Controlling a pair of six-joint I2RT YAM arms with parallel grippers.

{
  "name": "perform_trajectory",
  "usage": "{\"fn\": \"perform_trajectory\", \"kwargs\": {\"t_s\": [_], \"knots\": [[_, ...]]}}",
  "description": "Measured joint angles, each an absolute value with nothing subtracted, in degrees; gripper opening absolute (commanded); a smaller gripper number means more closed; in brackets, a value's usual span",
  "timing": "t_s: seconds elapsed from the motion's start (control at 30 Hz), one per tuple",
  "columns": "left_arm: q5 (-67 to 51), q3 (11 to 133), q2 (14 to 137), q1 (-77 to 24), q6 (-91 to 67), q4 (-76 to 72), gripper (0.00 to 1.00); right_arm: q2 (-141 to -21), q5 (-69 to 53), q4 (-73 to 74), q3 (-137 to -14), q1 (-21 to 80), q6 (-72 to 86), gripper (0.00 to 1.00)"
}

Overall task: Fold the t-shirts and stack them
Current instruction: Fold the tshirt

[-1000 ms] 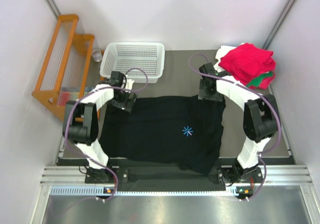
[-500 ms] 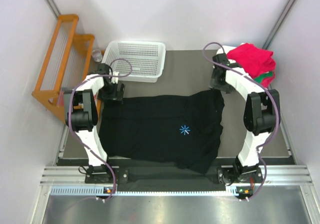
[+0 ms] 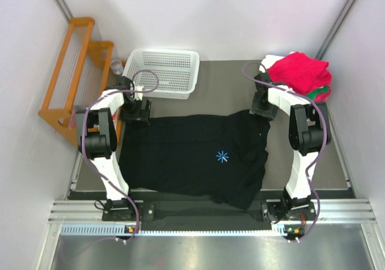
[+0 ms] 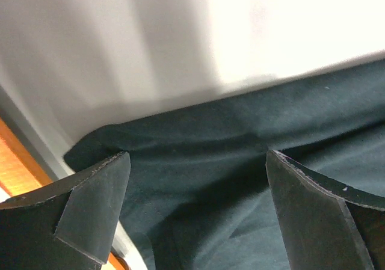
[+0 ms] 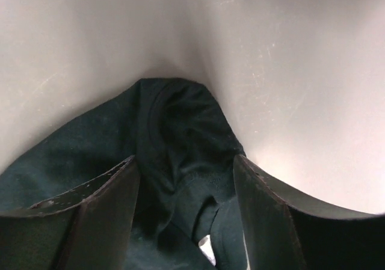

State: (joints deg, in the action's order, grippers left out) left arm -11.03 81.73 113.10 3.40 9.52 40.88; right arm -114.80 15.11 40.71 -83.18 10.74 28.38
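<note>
The black shirt [image 3: 198,156] lies spread flat over the middle of the table [image 3: 222,83], front up, its small blue starburst [image 3: 222,157] showing right of centre. Its near hem reaches the table's near edge; its far edge runs straight across about midway to the far edge.

The left claw [image 3: 137,110] sits at the shirt's far left corner, near the table's left edge. In the left wrist view its fingers [image 4: 90,210] stand wide apart, released, with only flat dark cloth [image 4: 240,138] below and between them and nothing pinched.

The right claw [image 3: 261,106] is at the shirt's far right corner. In the right wrist view its fingers [image 5: 96,216] stand partly apart on either side of a bunched, rounded lump of the black cloth [image 5: 174,131]. I cannot tell whether they are pressing on it or only straddling it.

At the far right corner of the table a folded red shirt [image 3: 299,71] tops a pile, with a green one [image 3: 320,94] showing under it and a white one [image 3: 272,61] at its far left side.

A white basket [image 3: 162,52] stands at the far edge, left of centre, and an orange rack [image 3: 66,71] stands at the table's left edge
</note>
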Motion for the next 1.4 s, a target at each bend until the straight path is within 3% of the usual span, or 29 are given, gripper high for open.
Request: {"fn": "perform_trajectory", "kwargs": {"t_s": [0.1, 0.2, 0.3, 0.6, 0.97, 1.2, 1.4], "knots": [[-11.70, 81.41, 112.90, 3.40, 9.58, 41.01, 0.98, -114.83, 14.57, 40.03, -83.09, 10.74, 28.29, 0.58], [-12.34, 81.12, 112.86, 3.36, 9.58, 41.12, 0.98, -114.52, 14.24, 39.03, -82.24, 10.83, 28.60, 0.65], [-13.78, 80.47, 111.94, 3.38, 9.54, 41.30, 0.99, -112.90, 15.09, 37.87, -80.09, 11.14, 28.99, 0.66], [-15.66, 80.12, 103.11, 3.36, 9.54, 42.35, 0.99, -104.92, 22.57, 37.82, -77.54, 12.27, 28.97, 0.69], [-20.10, 82.72, 97.76, 2.94, 10.11, 44.42, 0.99, -103.55, 21.76, 41.23, -86.28, 13.89, 28.56, 0.69], [-19.27, 76.82, 85.95, -1.72, 13.47, 45.43, 0.99, -93.82, 14.41, 41.67, -75.35, 23.03, 29.15, 0.69], [-14.98, 68.86, 90.96, -3.40, 15.05, 45.25, 0.99, -92.03, 10.87, 41.82, -66.37, 26.06, 30.17, 0.69]]}}
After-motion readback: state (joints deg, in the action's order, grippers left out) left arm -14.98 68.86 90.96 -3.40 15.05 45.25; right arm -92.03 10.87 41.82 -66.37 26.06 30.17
